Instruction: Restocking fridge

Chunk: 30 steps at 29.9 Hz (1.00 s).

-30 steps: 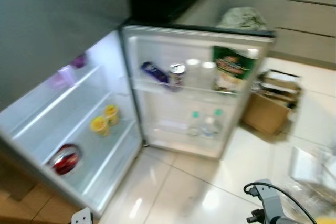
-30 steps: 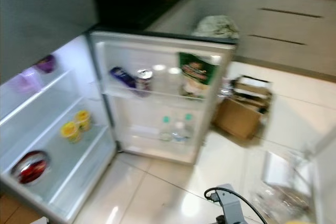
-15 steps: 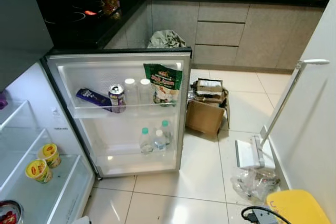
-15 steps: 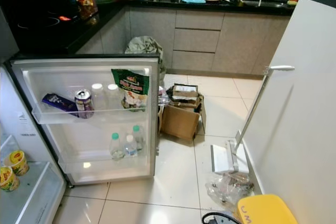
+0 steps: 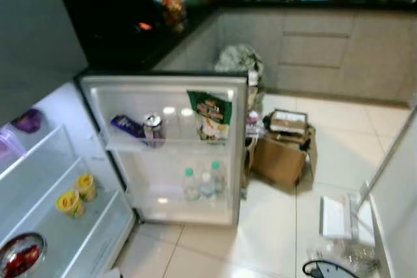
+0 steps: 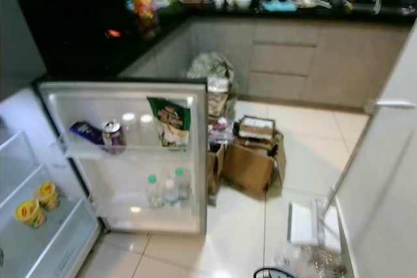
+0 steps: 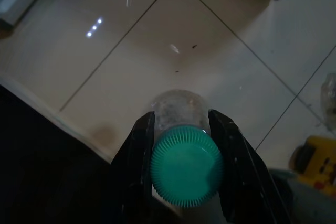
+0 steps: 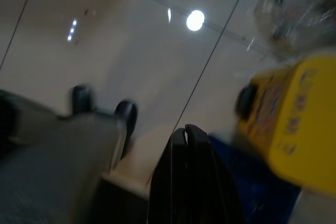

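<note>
Ahead of you on the kitchen floor, the fridge (image 5: 39, 161) stands open, door (image 5: 171, 144) swung wide. Door's upper rack: dark blue packet (image 5: 126, 126), can (image 5: 153, 128), green snack bag (image 5: 210, 116) standing upright. Door's lower rack: three small bottles (image 5: 201, 185), two with green caps, close together. Inside the fridge, two yellow cups (image 5: 77, 195) sit side by side on a shelf; a bowl of red food (image 5: 19, 256) sits on the same shelf; something purple (image 5: 27, 121) higher up, too blurred to name.

Your left tool (image 7: 181, 129) is closed on a clear bottle (image 7: 176, 109) just under its green cap (image 7: 186, 166), one finger on either side, held above bare floor tiles (image 7: 157, 45).

Your right tool (image 8: 188, 135) has its fingers pressed together, holding nothing; a yellow object (image 8: 294, 114) lies just beside it.

Right of the fridge door, an open cardboard box (image 5: 281, 154) rests on the floor. Behind, a dark worktop (image 6: 273, 8) carries dishes, blurred.
</note>
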{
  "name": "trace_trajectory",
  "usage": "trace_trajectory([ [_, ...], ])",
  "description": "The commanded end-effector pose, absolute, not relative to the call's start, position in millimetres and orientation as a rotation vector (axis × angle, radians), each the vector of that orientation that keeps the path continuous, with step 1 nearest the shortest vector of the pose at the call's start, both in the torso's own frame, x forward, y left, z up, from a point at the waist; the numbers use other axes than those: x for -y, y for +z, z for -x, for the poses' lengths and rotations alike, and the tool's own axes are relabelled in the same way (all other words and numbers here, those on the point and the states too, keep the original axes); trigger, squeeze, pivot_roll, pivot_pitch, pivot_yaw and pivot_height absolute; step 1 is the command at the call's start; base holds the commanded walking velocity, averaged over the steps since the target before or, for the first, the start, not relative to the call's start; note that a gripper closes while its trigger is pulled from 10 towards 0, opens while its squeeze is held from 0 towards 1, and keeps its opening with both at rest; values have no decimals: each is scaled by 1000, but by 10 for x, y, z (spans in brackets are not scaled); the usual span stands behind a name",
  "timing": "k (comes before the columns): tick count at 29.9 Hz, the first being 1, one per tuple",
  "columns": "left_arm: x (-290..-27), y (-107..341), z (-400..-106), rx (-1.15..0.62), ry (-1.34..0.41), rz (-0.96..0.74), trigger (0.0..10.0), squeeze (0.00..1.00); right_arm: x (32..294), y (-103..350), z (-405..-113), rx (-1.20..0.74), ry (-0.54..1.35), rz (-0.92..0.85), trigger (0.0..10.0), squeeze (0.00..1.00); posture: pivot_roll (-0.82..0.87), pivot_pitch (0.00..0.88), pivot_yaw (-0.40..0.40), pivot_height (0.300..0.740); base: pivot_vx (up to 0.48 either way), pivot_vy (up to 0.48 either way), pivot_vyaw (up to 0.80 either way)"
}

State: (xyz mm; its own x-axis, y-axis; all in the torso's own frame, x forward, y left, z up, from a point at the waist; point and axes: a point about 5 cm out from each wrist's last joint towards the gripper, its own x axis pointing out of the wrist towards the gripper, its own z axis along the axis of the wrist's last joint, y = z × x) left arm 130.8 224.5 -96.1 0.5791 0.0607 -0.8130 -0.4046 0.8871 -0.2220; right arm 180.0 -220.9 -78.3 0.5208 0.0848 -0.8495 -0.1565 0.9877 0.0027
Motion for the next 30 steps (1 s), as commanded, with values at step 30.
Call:
trace_trajectory([
  [30,-2265,-936,-1369,-899,287,394,10000,0,2143,-813,-1746,-1012,220,119,10000,0,-90,15,23,740,10,-31,0],
])
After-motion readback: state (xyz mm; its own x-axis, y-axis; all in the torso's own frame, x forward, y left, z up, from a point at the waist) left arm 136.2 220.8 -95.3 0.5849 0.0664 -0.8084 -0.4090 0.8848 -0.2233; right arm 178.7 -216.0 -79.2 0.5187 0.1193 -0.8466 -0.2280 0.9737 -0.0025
